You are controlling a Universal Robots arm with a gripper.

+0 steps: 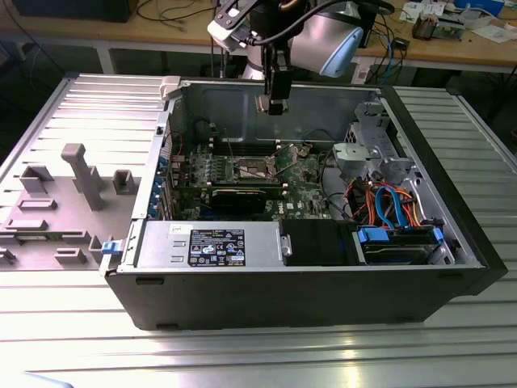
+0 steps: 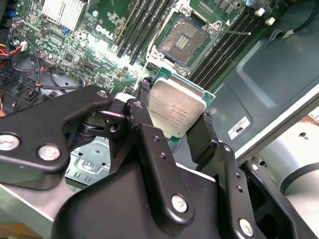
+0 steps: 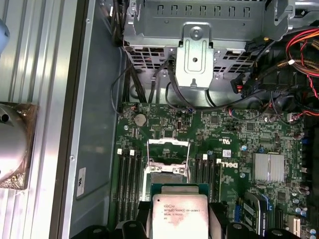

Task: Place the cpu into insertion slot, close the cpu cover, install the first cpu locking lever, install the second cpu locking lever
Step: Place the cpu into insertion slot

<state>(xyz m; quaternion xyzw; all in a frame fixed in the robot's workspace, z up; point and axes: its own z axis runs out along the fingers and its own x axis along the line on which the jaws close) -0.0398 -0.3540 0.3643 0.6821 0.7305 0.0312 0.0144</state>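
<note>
The arm (image 1: 323, 39) is reaching in from the far side and bending so its wrist is pointing straight down. The tool (image 1: 273, 101) is hanging below the wrist. In the second wrist view, the tool (image 2: 175, 108) is squeezing the cpu (image 2: 172, 97) between its two black fingers (image 2: 199, 135), one on each side. It is holding the cpu flat, with the grey metal top facing back toward the wrist.

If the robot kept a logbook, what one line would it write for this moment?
gripper: shut on cpu | position: above motherboard, cpu apart from insertion slot | slot: uncovered, empty
</note>
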